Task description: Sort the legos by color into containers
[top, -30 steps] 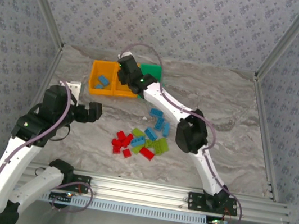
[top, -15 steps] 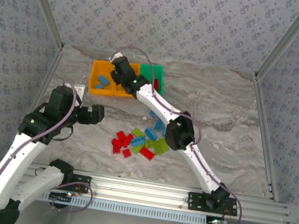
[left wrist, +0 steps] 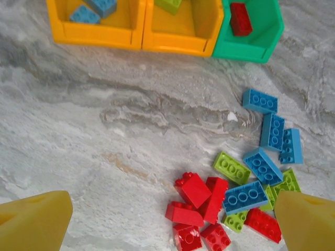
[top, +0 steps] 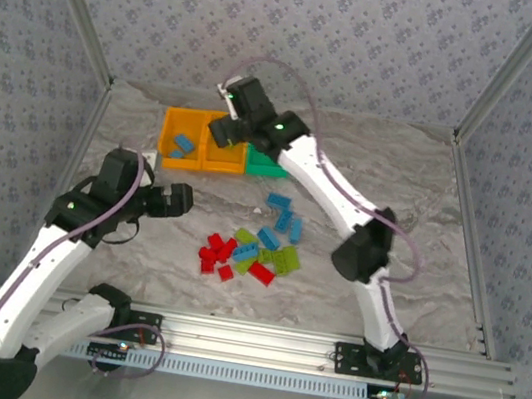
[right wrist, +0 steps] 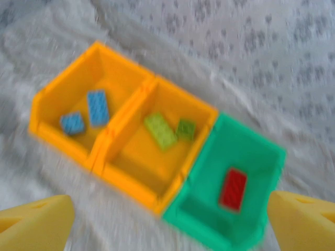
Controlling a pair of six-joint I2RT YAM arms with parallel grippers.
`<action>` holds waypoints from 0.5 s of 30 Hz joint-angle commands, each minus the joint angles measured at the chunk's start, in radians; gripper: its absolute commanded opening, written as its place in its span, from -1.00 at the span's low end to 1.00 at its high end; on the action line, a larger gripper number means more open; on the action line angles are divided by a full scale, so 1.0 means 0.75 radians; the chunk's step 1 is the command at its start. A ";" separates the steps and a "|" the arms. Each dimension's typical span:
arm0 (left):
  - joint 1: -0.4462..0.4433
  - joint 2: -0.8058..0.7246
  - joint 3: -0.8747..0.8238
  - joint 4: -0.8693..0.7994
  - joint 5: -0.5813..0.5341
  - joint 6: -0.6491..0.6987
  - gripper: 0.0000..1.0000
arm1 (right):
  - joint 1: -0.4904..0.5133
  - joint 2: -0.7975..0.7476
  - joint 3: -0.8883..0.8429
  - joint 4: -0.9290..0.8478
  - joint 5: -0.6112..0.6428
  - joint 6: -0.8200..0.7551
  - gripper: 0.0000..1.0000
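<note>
The right gripper (right wrist: 167, 222) is drawn back from the middle orange plastic bin (right wrist: 131, 183), wide and empty; one lime studded brick (right wrist: 160, 130) is judged delivered.

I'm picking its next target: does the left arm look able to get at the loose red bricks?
Likely yes. The left gripper is open above the table, the red bricks lie uncovered below it, and blue and lime bricks crowd only one side.
</note>
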 commanded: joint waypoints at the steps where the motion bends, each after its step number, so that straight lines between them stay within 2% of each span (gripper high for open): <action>1: -0.074 0.068 -0.036 0.026 0.019 -0.134 0.99 | 0.012 -0.403 -0.373 -0.165 -0.142 0.139 0.97; 4: -0.198 0.175 -0.063 0.100 -0.023 -0.231 0.98 | 0.030 -0.802 -0.801 -0.106 -0.237 0.260 1.00; 7: -0.319 0.321 -0.085 0.183 -0.060 -0.300 0.95 | 0.041 -1.105 -1.068 -0.128 -0.285 0.397 1.00; 10: -0.396 0.484 -0.088 0.263 -0.091 -0.333 0.85 | 0.055 -1.318 -1.230 -0.184 -0.270 0.530 1.00; 15: -0.422 0.671 -0.119 0.366 -0.083 -0.483 0.59 | 0.058 -1.515 -1.358 -0.251 -0.149 0.640 1.00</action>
